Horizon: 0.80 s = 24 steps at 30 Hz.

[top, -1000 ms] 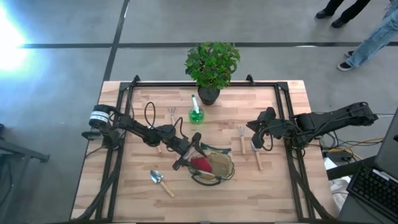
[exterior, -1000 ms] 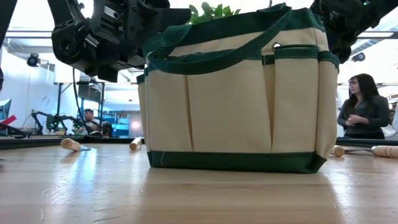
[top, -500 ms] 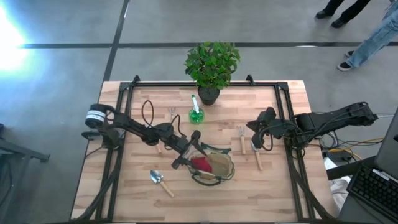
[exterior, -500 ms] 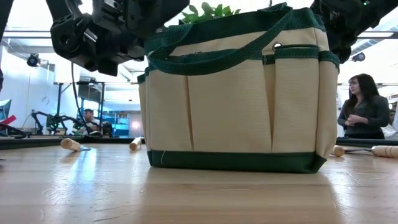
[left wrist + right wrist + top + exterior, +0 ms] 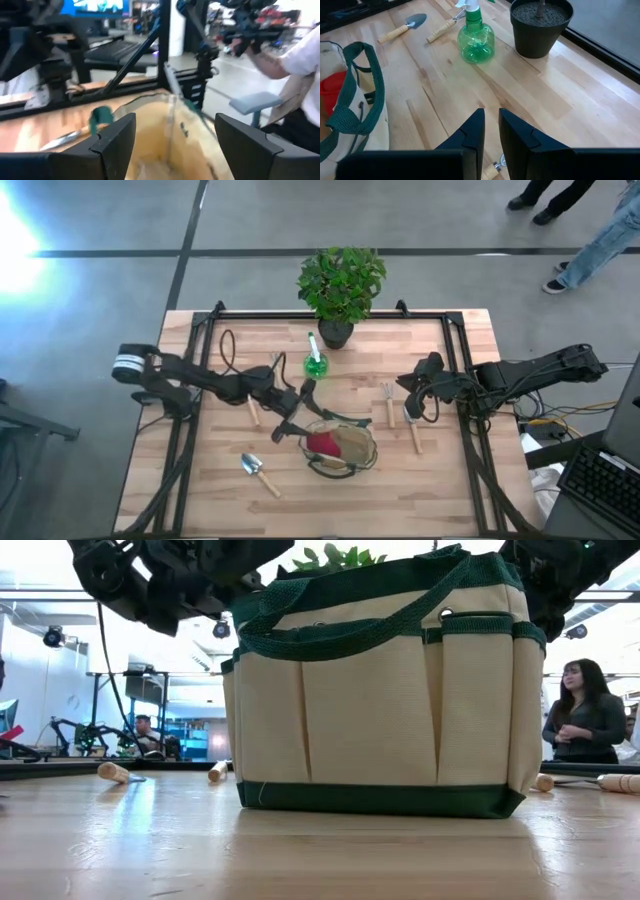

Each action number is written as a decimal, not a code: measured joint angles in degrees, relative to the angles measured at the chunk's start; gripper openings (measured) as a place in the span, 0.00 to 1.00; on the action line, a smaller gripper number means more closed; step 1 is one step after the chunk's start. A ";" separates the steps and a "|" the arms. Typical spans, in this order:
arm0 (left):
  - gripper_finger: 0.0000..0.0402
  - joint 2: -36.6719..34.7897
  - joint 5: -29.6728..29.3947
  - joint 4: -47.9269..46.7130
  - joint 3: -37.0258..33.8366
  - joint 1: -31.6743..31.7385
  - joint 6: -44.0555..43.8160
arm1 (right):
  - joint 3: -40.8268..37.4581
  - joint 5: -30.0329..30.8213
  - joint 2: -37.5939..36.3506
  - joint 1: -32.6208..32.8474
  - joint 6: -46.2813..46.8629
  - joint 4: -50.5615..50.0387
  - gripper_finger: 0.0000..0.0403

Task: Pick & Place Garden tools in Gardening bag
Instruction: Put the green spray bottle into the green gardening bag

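Observation:
The tan gardening bag [image 5: 345,448] with green trim stands on its base at the table's middle near side, its mouth up, a red scoop-like piece [image 5: 322,443] inside. My left gripper [image 5: 297,410] hovers open above the bag's left rim [image 5: 155,135], nothing between its fingers. My right gripper [image 5: 410,410] waits shut above the table's right side, over two forks [image 5: 388,402]. A trowel [image 5: 258,472] lies flat near the front left. A green spray bottle [image 5: 476,40] stands upright by the plant pot. Another wooden handle [image 5: 252,412] shows under my left arm.
A leafy plant in a dark pot [image 5: 338,290] stands at the far edge's middle. A black frame rail [image 5: 190,380] runs round the tabletop. In the low view the bag [image 5: 380,710] fills the middle. People stand in the room beyond the table.
My left gripper has risen from the bag's left rim and drawn back a little toward the table's far left, staying open and level. The bag and the red piece have kept their place.

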 joint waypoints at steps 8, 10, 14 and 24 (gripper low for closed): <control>0.68 -10.36 -16.30 -19.40 -0.02 0.31 6.66 | 0.00 -0.04 0.01 -0.02 0.79 1.20 0.12; 0.68 -12.90 -22.03 -23.19 -0.02 0.31 7.91 | 0.00 0.00 0.43 -0.02 0.82 3.28 0.12; 0.68 -16.99 -34.58 -29.91 -0.02 0.31 8.59 | 0.00 -0.02 2.35 -0.02 -0.37 8.23 0.12; 0.68 -19.12 -63.79 -34.94 -0.02 0.71 0.67 | 0.00 0.03 7.41 -0.02 -1.93 9.91 0.12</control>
